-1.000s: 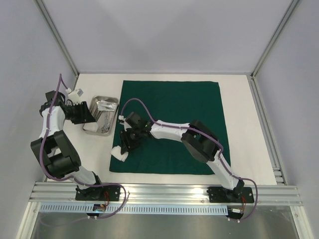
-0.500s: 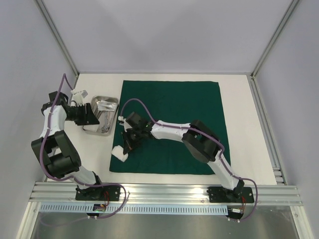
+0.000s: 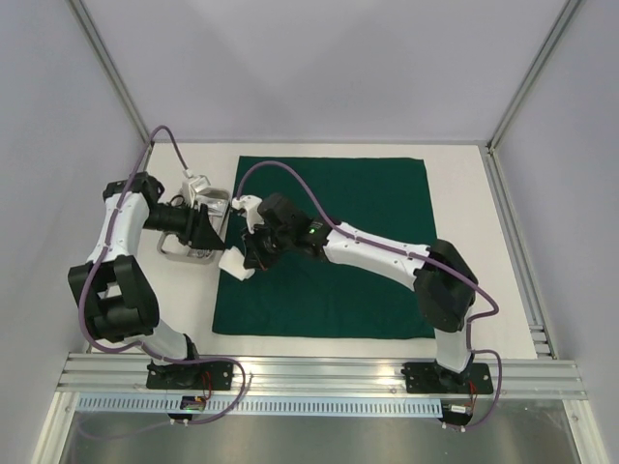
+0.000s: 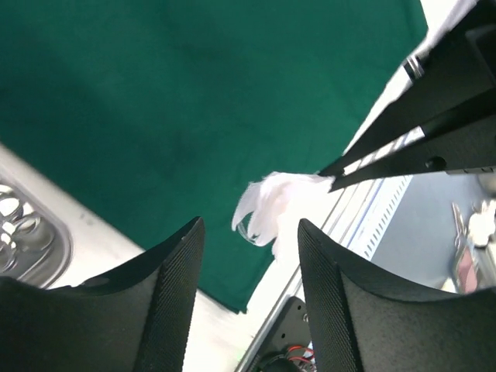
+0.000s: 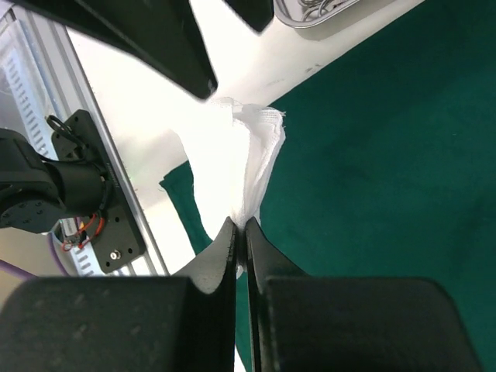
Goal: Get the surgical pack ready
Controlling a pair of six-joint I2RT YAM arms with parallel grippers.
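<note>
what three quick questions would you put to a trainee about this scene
1. True or false: the right end effector is shut on the white gauze.
2. Relative to the green cloth, the steel tray sits: A) on top of it; B) on the table, on the left arm's side of it; C) on the far side of it, by the back wall.
3. Fill in: the left end effector has its jaws ____, with nothing between them.

Key: 1 true; 2 B; 3 open.
</note>
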